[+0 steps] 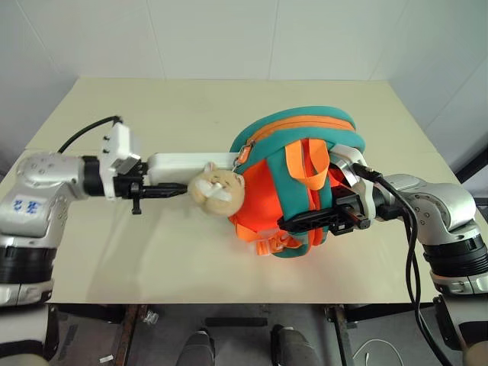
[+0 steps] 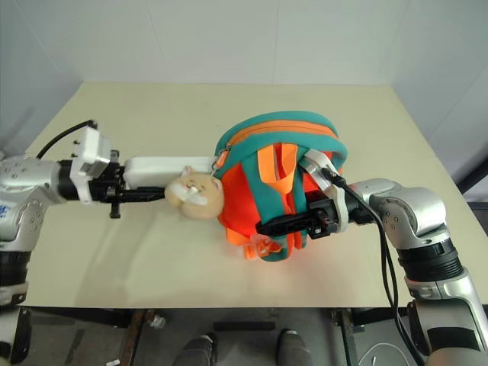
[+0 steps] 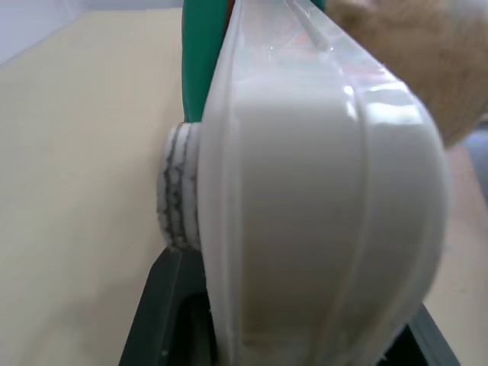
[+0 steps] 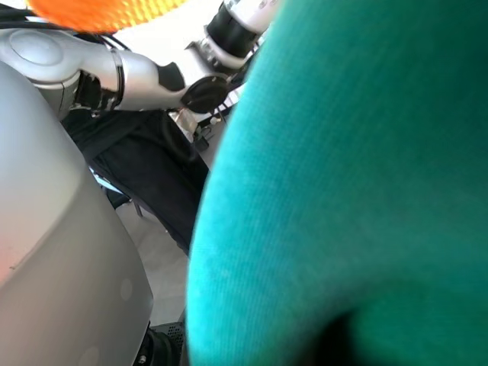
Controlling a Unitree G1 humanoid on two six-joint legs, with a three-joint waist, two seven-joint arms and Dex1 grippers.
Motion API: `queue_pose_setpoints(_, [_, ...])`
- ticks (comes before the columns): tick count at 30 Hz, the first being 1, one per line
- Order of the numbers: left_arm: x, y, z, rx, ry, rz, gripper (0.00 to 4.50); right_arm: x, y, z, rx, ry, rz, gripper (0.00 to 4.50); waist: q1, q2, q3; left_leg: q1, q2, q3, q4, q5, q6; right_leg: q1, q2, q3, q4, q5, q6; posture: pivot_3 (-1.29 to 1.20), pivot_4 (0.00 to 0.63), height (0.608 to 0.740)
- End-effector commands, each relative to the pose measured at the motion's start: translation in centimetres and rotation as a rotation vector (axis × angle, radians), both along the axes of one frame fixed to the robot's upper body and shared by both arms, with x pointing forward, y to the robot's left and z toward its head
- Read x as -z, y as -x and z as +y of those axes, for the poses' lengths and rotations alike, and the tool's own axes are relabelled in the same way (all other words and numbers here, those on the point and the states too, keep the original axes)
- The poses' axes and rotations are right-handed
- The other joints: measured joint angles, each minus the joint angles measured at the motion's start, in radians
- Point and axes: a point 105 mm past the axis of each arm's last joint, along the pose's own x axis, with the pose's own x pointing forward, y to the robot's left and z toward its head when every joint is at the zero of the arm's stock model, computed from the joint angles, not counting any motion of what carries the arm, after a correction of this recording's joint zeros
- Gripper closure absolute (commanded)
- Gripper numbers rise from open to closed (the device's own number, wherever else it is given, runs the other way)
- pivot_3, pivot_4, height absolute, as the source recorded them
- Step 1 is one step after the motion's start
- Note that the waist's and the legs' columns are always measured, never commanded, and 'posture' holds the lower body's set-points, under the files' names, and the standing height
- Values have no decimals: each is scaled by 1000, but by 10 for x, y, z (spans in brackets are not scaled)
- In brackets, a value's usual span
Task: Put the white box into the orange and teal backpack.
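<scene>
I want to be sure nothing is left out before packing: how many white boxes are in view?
1. The white box is held level in the left claw above the table, its far end at the orange and teal backpack, behind the plush hamster charm.

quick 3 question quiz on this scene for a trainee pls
1. True or false: the white box lies flat on the table, untouched.
2. The left gripper holds: A) the plush hamster charm B) the white box C) a strap
3. What does the right gripper grip?

Key
1. False: it is held off the table, its far end at the backpack's side.
2. B
3. The orange and teal backpack, at its teal edging.
</scene>
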Motion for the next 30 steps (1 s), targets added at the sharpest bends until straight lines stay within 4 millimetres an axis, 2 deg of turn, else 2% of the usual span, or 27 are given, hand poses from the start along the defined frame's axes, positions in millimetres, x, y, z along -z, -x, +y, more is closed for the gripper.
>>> queue_pose_setpoints(1, [-6, -23, -22, 32, -174, -46, 3266, -6, 0, 3, -21, 4, -52, 4481, 0, 0, 0, 0, 0, 0, 0, 0, 0, 0, 1, 0, 1, 0, 0, 0, 150, 740])
queue_pose_setpoints(3, [-16, -33, -42, 69, -185, -66, 3266, -11, -7, 4, 6, -16, -74, 4481, 0, 0, 0, -1, 1, 0, 2, 0, 0, -1, 2, 0, 2, 0, 1, 0, 150, 740])
queue_pose_setpoints(5, [-27, -37, -66, 108, -108, -41, 3266, -14, -10, 5, 17, -29, -83, 4481, -2, 0, 0, -1, 1, 1, 3, 0, 0, -1, 2, 2, 2, 1, 1, 0, 150, 740])
queue_pose_setpoints(7, [-28, -36, -97, 176, -72, 0, 3266, -12, -10, 7, 14, -28, -87, 4481, -3, 0, 0, -1, 1, 1, 3, 0, 1, -1, 2, 3, 2, 1, 2, 0, 150, 740])
queue_pose_setpoints(10, [-16, -39, -125, 186, -93, 66, 3266, -11, -8, 10, 9, -31, -88, 4481, -4, 0, 0, -3, 1, 1, 3, -1, 2, -3, 2, 4, 4, 0, 4, 0, 150, 740])
queue_pose_setpoints(15, [1, -37, -149, 214, -85, 115, 3266, -8, -5, 16, 4, -39, -87, 4481, -1, 0, 1, -3, 1, 1, 4, -1, 2, -4, 3, 5, 8, -2, 5, 0, 150, 740])
queue_pose_setpoints(16, [2, -35, -150, 216, -80, 129, 3266, -7, -4, 16, 3, -41, -86, 4481, -1, 0, 1, -4, 1, 1, 5, -2, 2, -4, 3, 5, 8, -2, 5, 0, 150, 740])
queue_pose_setpoints(18, [2, -34, -144, 210, -69, 129, 2540, -6, -3, 16, 8, -45, -82, 4500, 0, 0, 1, -4, 1, 1, 7, -2, 1, -3, 3, 5, 5, -2, 5, 0, 150, 740])
queue_pose_setpoints(23, [-6, -37, -123, 164, -25, 124, 1069, -4, -3, 14, 20, -45, -76, 4500, -3, 1, 1, -4, 1, 1, 10, -3, 1, -3, 3, 6, 7, -2, 5, 0, 150, 740])
queue_pose_setpoints(26, [-16, -32, -98, 170, 14, 109, 212, -3, -3, 13, 28, -48, -71, 4500, -11, 1, 1, -3, 1, 1, 10, -3, 1, -3, 3, 6, 8, -2, 5, 0, 150, 740])
queue_pose_setpoints(28, [-19, -27, -81, 177, 10, 82, 212, -2, -3, 13, 29, -48, -70, 4500, -15, 1, 1, -3, 2, 1, 10, -3, 1, -4, 4, 6, 10, -2, 4, 0, 150, 740])
queue_pose_setpoints(30, [-18, -18, -53, 181, -21, 60, 212, 0, -4, 13, 31, -47, -69, 4500, -19, 1, 1, -1, 2, 1, 9, -3, 1, -4, 4, 7, 11, -3, 3, 0, 150, 740])
